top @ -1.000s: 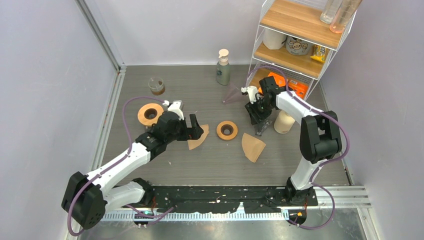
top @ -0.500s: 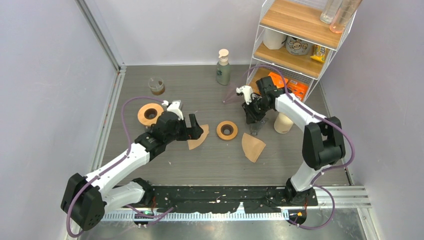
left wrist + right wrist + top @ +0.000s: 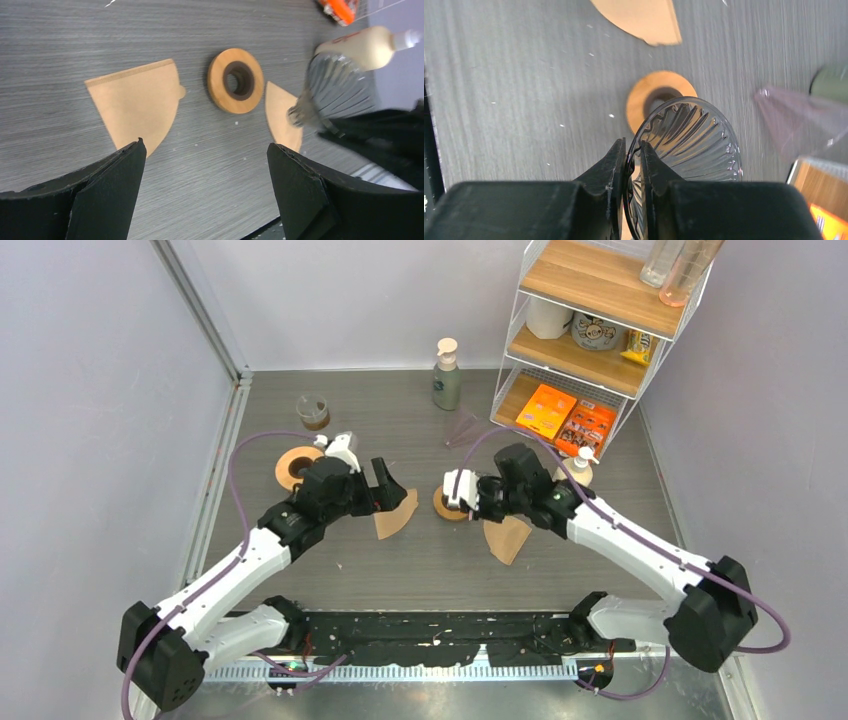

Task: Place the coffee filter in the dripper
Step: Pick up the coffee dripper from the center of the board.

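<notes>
A clear ribbed glass dripper point(image 3: 694, 135) hangs in my right gripper point(image 3: 632, 145), which is shut on its rim. It hovers just above a wooden ring point(image 3: 644, 95) at the table's middle; the ring point(image 3: 443, 506) is partly hidden in the top view. One tan coffee filter point(image 3: 397, 515) lies flat left of the ring, and a second one point(image 3: 507, 537) lies to its right under the right arm. My left gripper point(image 3: 204, 145) stands wide open over the far edge of the left filter point(image 3: 137, 102), holding nothing. The dripper point(image 3: 337, 90) also shows in the left wrist view.
A second wooden ring point(image 3: 292, 465) lies behind the left arm. A small glass cup point(image 3: 313, 412), a pump bottle point(image 3: 447, 375) and a clear cone point(image 3: 462, 428) stand at the back. A wire shelf point(image 3: 590, 330) fills the back right, with a cream bottle point(image 3: 578, 468) beside it.
My right arm swung from the shelf side to the table's middle, its jaws closing on the dripper's rim and carrying it over the wooden ring. The left arm shifted slightly, still open.
</notes>
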{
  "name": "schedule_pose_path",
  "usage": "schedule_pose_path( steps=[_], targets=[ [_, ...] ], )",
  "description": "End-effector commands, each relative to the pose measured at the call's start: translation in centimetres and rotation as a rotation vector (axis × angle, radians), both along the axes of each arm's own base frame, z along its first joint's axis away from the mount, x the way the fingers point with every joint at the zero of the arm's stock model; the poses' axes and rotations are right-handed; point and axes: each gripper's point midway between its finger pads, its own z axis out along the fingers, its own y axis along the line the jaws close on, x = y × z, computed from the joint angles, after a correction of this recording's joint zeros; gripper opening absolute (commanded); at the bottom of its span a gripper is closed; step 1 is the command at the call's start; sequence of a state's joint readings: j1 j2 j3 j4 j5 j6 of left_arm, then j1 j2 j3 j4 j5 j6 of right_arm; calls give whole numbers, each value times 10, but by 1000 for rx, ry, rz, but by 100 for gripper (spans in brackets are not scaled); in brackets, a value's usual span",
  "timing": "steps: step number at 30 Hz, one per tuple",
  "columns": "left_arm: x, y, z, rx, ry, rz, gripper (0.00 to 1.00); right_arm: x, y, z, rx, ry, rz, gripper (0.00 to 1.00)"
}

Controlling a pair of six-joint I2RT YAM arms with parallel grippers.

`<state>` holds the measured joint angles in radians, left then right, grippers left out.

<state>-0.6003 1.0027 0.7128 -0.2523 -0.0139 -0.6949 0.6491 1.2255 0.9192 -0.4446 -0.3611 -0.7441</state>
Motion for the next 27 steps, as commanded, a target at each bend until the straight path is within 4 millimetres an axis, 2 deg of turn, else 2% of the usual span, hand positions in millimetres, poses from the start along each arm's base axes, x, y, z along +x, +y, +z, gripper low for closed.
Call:
schedule_pose_path(
  steps=[1,4,9,15,19,23,27],
  targets=[
    [-5,-18,49,-129,-31,-49,99,-14,34,44,143,-240,238,5],
    [-10,-32,61,-214,-49,-113,99,-29,44,50,167,-285,333,5],
    [-18,-60,59,-291,23,-239,99,-40,62,61,204,-338,422,5],
    [-18,-79,44,-282,87,-279,85,-53,82,68,246,-348,531,5],
    [-11,-83,35,-250,90,-259,77,-58,88,68,254,-350,568,5],
    [-6,-87,27,-210,107,-254,64,-63,92,62,254,-329,593,5],
    [-6,-92,24,-191,110,-268,55,-58,94,59,239,-339,574,5]
  ],
)
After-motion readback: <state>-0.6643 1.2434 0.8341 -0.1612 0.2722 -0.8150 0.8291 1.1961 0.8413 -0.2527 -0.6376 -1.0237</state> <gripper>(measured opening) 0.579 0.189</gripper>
